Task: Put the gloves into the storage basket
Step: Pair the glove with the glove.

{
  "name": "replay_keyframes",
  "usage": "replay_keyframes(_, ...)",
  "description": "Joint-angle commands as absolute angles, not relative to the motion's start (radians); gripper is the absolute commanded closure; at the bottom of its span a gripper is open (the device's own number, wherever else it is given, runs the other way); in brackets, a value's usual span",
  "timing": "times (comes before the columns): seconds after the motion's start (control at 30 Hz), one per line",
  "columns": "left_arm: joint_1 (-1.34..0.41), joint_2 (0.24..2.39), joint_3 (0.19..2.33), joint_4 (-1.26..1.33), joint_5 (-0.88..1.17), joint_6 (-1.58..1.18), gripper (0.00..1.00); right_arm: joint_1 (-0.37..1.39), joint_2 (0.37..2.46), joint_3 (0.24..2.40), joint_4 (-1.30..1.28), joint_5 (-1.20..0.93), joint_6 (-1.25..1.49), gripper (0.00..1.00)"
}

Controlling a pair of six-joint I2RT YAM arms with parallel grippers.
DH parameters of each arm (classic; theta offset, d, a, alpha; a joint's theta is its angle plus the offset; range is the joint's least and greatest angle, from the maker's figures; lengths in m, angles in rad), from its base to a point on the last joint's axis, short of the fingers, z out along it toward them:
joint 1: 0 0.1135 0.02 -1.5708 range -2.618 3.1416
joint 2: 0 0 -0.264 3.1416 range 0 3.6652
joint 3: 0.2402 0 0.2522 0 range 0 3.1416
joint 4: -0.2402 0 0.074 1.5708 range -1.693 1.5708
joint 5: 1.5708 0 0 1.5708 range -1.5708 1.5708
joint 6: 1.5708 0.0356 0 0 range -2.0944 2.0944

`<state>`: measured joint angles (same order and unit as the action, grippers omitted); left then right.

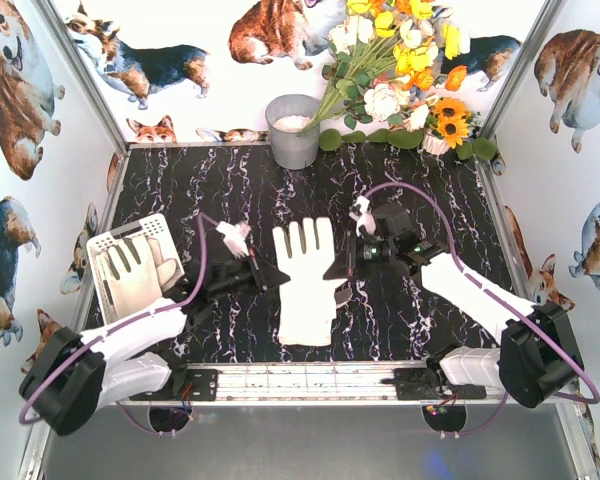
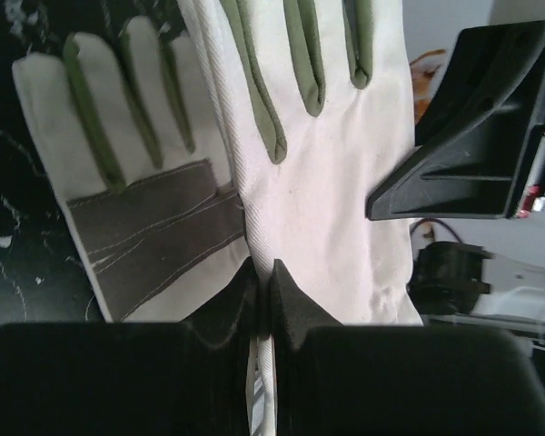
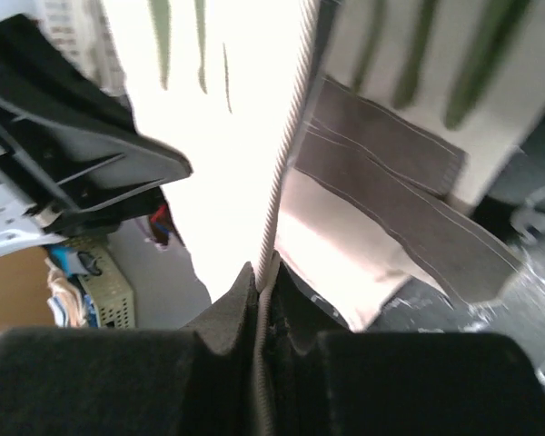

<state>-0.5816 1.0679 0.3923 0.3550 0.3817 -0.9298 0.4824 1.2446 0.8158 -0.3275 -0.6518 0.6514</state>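
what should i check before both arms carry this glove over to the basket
1. left end effector shut on the held glove's edge: ok
2. right end effector shut on its opposite edge: ok
3. second glove underneath free of both grips: cannot tell
4. storage basket open-topped, one glove inside, likely room on top: ok
5. sideways path to the basket free of the left arm: cannot tell
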Motion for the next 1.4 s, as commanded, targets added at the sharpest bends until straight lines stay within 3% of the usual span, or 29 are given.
replay_keyframes(0.0,-0.659,1.141,0.457,0.203,0.171,-0.866,1.00,0.491,1.243,0.776,-0.431,-0.468,0.618,1.00)
replay_keyframes(0.3,-0.754,1.267,0.522,0.109,0.015,-0.848,1.00,0.604,1.300,0.728,-0.409,-0.300,0.642,1.00)
replay_keyframes(1.37,-0.753,1.405,0.525,0.121,-0.009,-0.807,1.00,0.620,1.489,0.695,-0.334,-0.306,0.635,1.00)
